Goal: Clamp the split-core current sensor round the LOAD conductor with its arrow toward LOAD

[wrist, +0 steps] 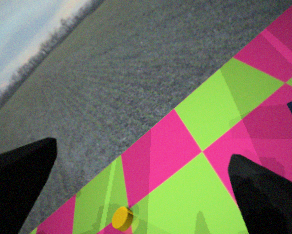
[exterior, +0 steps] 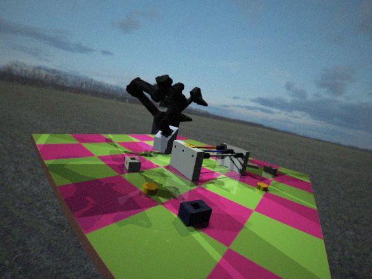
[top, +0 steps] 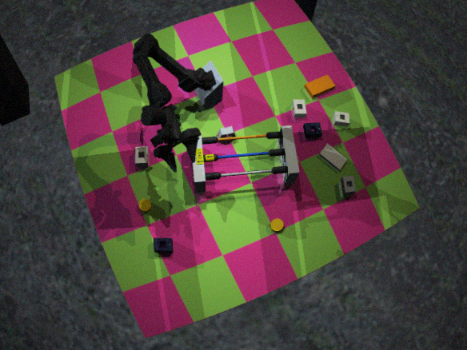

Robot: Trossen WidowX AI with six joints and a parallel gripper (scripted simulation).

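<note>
With the fingers (top: 168, 159) (exterior: 199, 97) wide apart and empty, a good pickup called for clearing the conductors and squaring up to the apparent sensor (top: 225, 132), which stood near the orange conductor (top: 249, 137) (exterior: 207, 146), before gripping gently.

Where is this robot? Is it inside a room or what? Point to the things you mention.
It looks like outdoors, maybe a big field at dusk or dawn. You can see cloudy sky (exterior: 191, 28) above, rough ground (exterior: 19, 223) (top: 48, 280) around the checkered table (exterior: 143, 242) (top: 256, 272), and a bare tree line (exterior: 48, 76) far away.
</note>
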